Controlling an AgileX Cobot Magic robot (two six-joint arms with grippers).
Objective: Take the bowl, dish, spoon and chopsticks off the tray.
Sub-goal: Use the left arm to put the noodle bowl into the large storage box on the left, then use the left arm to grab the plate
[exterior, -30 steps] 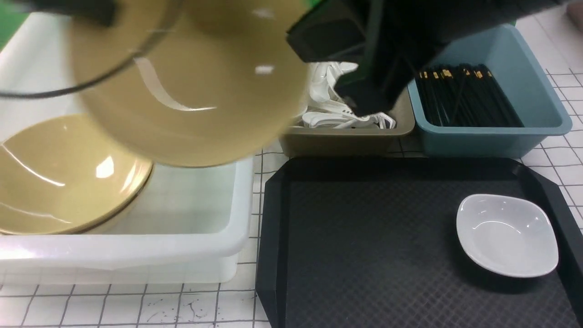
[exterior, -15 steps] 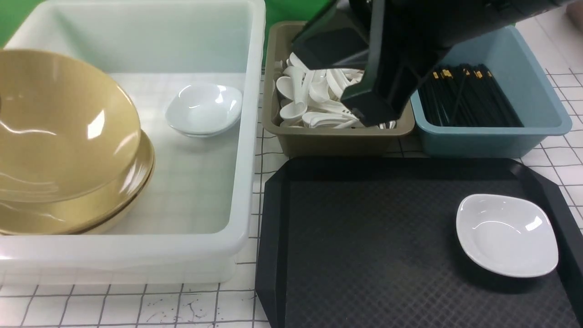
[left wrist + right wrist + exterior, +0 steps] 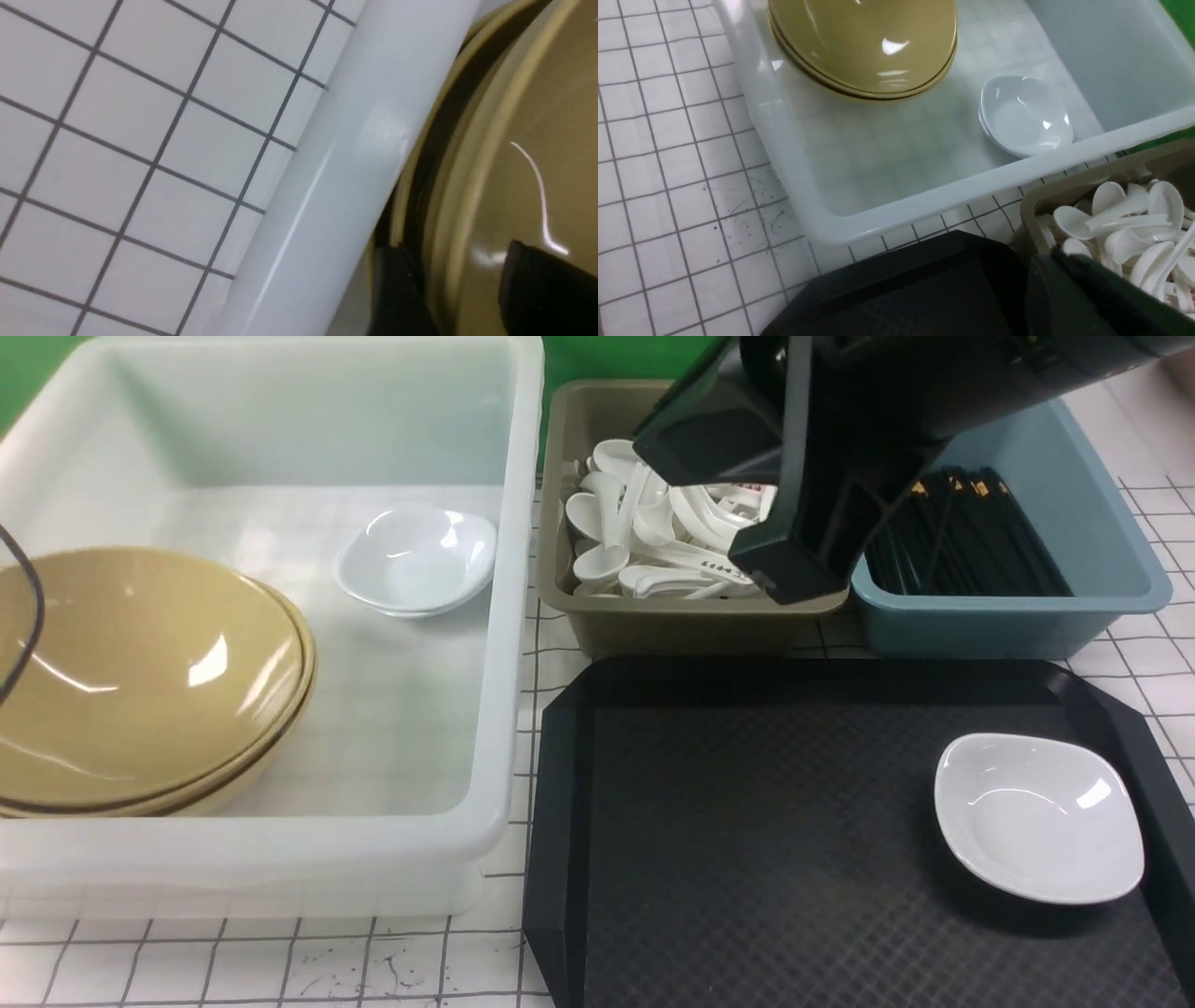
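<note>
Bowl now lies flat on the stack in the white tub, no longer tilted as it was half a second ago. My left gripper has let go, its jaws parted astride the rim. Only the dish remains on the tray. My right gripper, closed, hangs over the spoon tub.

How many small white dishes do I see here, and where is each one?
2: one dish on the black tray, a second dish in the white tub. Another may lie hidden under it.
</note>
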